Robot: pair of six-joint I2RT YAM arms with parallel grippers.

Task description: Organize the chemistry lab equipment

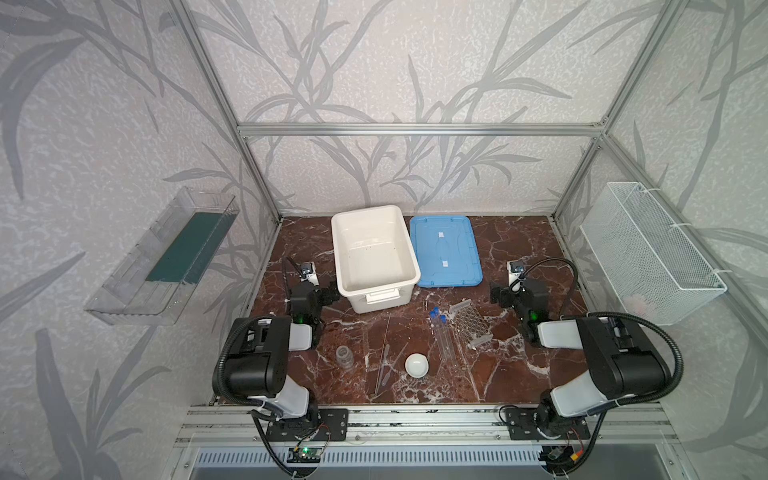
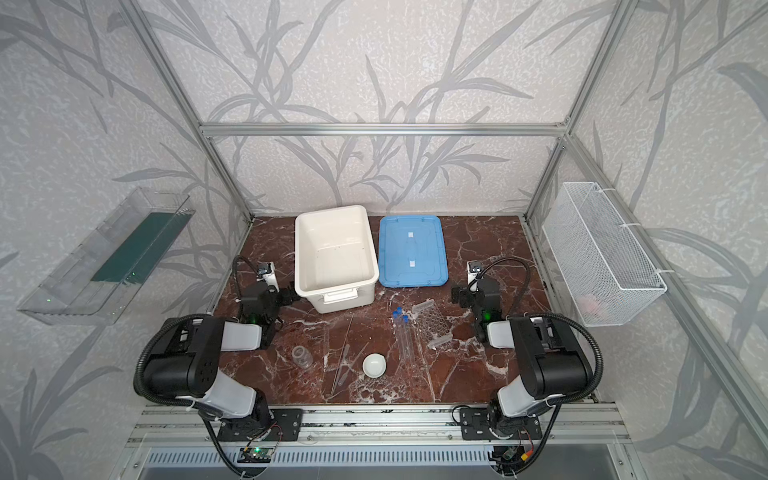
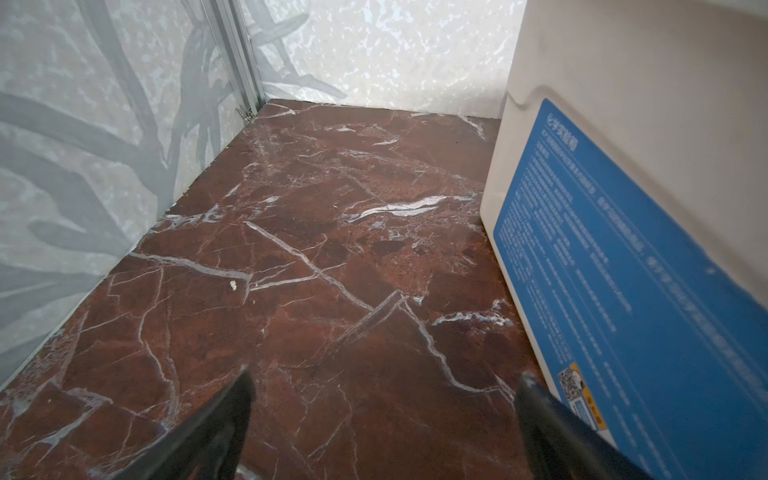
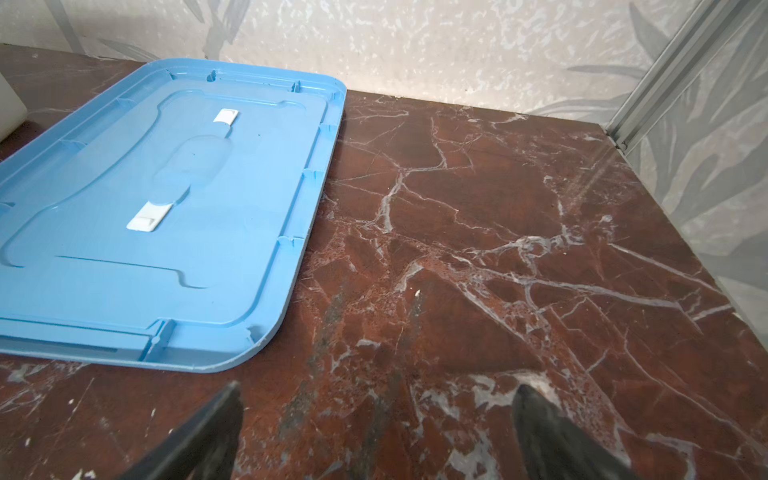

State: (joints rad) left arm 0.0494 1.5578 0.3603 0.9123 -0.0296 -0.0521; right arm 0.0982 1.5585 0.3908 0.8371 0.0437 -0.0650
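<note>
Sitting on the desk, both top views: test tubes [image 1: 443,338], blue-capped, lie side by side right of the desk's [image 1: 519,374] middle, caps toward the rear edge; honeycomb rack [image 1: 471,325] just beside them on their right, whether touching I cannot tell; white dish [image 1: 417,365] near the middle of the front edge; jar [image 1: 345,357] upright toward the front left corner; glass rod [image 1: 382,353] and pipette [image 1: 386,368] between jar and dish, both running roughly front to rear, close together
Tub and lid, both top views: white tub [image 1: 365,305] uncovered at the rear edge, left of middle; blue lid [image 1: 444,253] flat on the desk just beside it, on its right
Arms, both top views: left gripper [image 1: 330,294] low by the tub's front left corner; right gripper [image 1: 496,296] low near the lid's front right corner; both well apart from the glassware
Left wrist view: left gripper [image 3: 384,376] with jaws spread wide over bare desk; white tub [image 3: 623,62] close alongside one jaw, its wall carrying a blue label [image 3: 602,270]; print too blurred to read
Right wrist view: right gripper [image 4: 378,388] likewise spread wide, bare desk between the jaws; blue lid [image 4: 166,208] flat just ahead, to one side; a sliver of the white tub [image 4: 8,108] beyond it
</note>
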